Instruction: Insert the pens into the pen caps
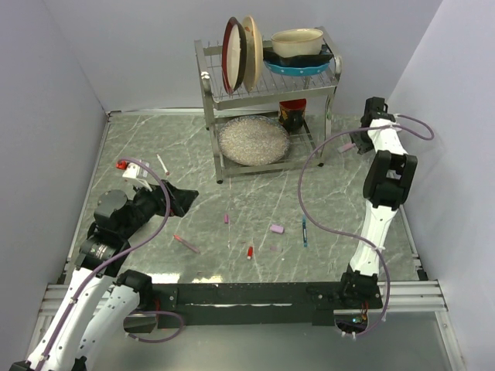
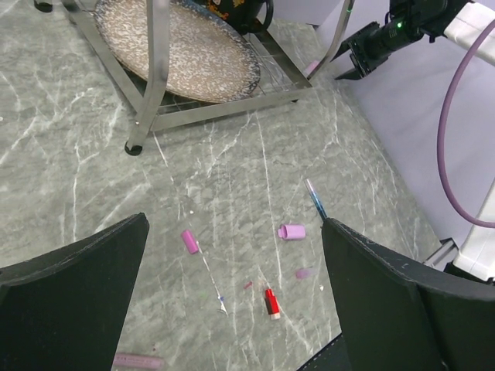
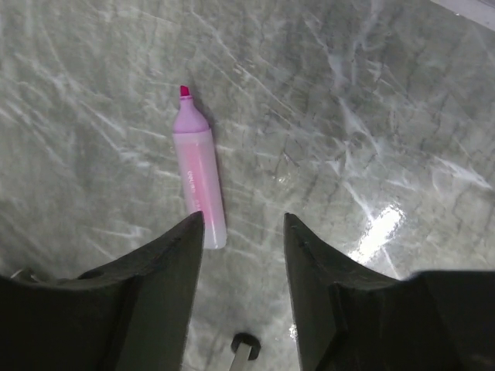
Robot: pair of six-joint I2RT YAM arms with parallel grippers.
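Two arms work over a grey marbled table (image 1: pixel 155 139), and the pens and caps lie scattered across it. At far left a white pen (image 1: pixel 162 163) lies alone near the wall. Beside it are something red and a white part of the left arm, by the arm's purple cable (image 1: pixel 158 182).

The left gripper (image 2: pixel 234 224) hangs above the table with its jaws spread wide and nothing between them. It points toward the middle of the table.

Below it, near the front edge, a reddish-pink pen (image 1: pixel 186 243) lies at a slant. To its right is a magenta cap (image 1: pixel 227 219), lying on its side. Next comes a red cap (image 1: pixel 250 252), closer to the front edge, then a pale pink cap (image 1: pixel 276 229), also on its side. A dark blue pen (image 1: pixel 304 232) lies just to the right of the pale pink cap. All of these are apart from one another.

Behind them stands a metal dish rack (image 1: pixel 207 116) with a glass plate (image 1: pixel 254 139) on its lower shelf.

At far right, by the rack's leg, a wide pale pink pen (image 3: pixel 199 178) lies flat with its bare tip pointing away from the wrist camera. The right gripper (image 3: pixel 244 228) hovers low over it with its jaws partly open and empty. The pen's rear end lies beside one finger (image 3: pixel 174 263), just inside the gap between the two.
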